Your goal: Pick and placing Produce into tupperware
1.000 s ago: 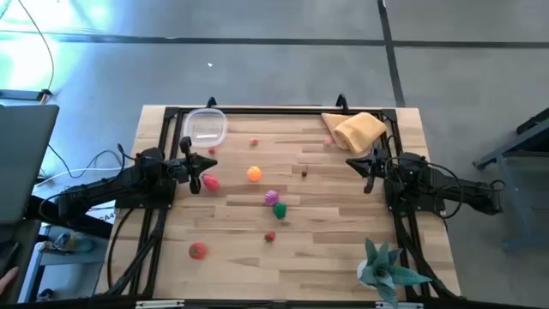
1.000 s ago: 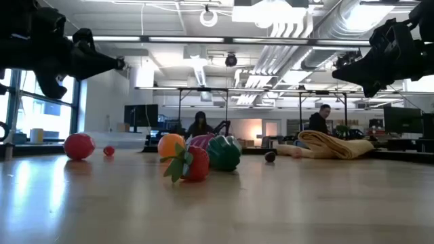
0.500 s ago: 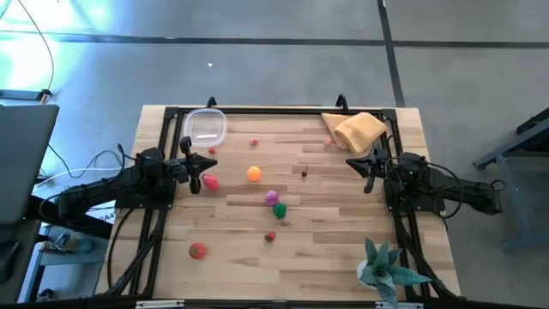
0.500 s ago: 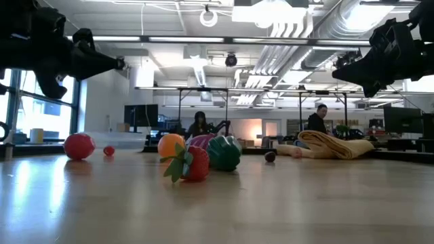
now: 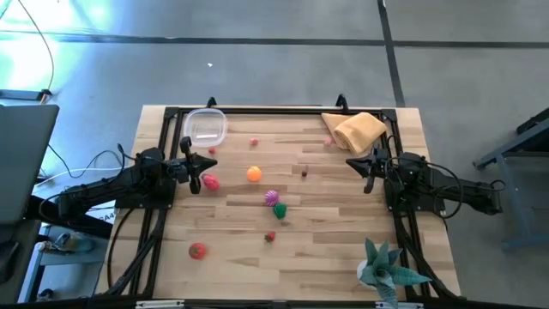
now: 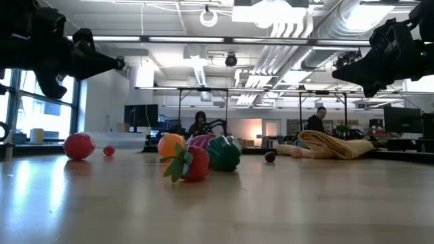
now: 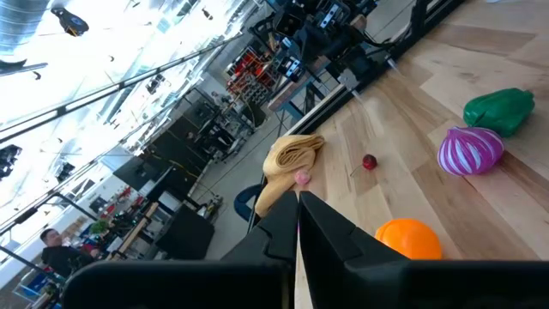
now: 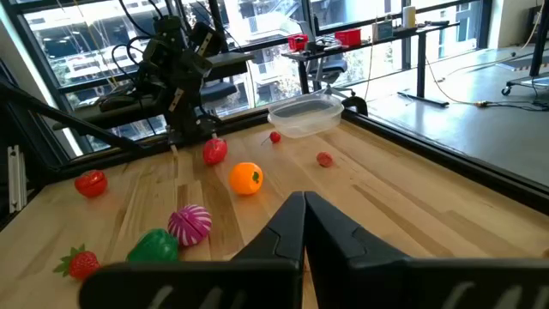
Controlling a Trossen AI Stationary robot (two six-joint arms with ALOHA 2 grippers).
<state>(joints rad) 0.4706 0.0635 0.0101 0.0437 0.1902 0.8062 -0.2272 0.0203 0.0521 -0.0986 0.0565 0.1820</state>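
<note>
The clear tupperware (image 5: 206, 126) stands at the table's far left corner and appears also in the right wrist view (image 8: 305, 114). The produce lies scattered on the wood: an orange ball (image 5: 254, 173), a pink-red piece (image 5: 209, 181), a magenta piece (image 5: 272, 197), a green piece (image 5: 280, 210), a strawberry (image 5: 270, 236), a red piece (image 5: 198, 250) and a small red one (image 5: 254, 142). My left gripper (image 5: 213, 163) hovers shut at the left edge, level above the table. My right gripper (image 5: 350, 161) hovers shut at the right edge.
A folded tan cloth (image 5: 356, 130) lies at the far right corner. A teal spiky plant (image 5: 386, 268) stands at the near right corner. A small dark ball (image 5: 304, 172) lies mid-table. A black frame (image 5: 257, 110) runs along the table's edges. People sit in the room behind.
</note>
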